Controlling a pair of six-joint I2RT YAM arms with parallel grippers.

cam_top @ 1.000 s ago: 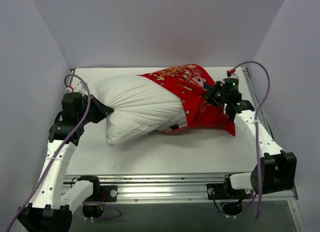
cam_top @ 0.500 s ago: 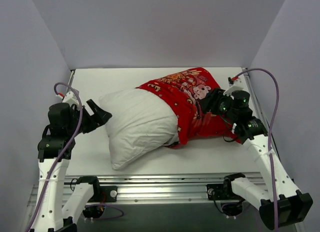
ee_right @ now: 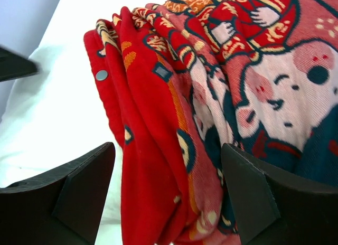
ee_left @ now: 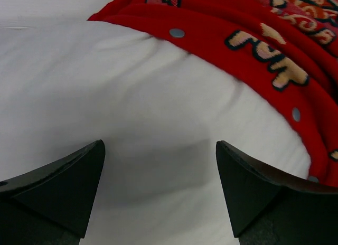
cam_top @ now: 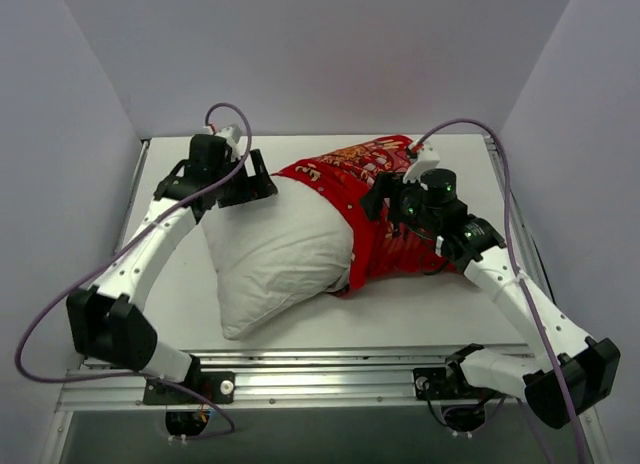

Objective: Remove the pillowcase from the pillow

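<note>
The white pillow [cam_top: 275,249] lies slanted across the table, its right half still inside the bunched red pillowcase [cam_top: 345,174]. My left gripper [cam_top: 262,184] hovers open over the pillow's far upper side, just left of the case's open hem. In the left wrist view, bare pillow [ee_left: 132,92] fills the gap of the left gripper [ee_left: 158,145], with the snap-studded red hem [ee_left: 248,49] beyond. My right gripper [cam_top: 385,199] is open over the gathered folds. In the right wrist view the right gripper [ee_right: 168,150] straddles folds of the pillowcase [ee_right: 158,123], with white pillow [ee_right: 53,107] to the left.
The white tabletop [cam_top: 450,299] is boxed in by pale walls at the back and both sides. An aluminium rail [cam_top: 320,379] runs along the near edge by the arm bases. Purple cables [cam_top: 40,324] loop from each arm.
Both grippers have opened and let go. The left arm swung from the pillow's left end to its far side by the case's hem. The right gripper moved left over the bunched case.
</note>
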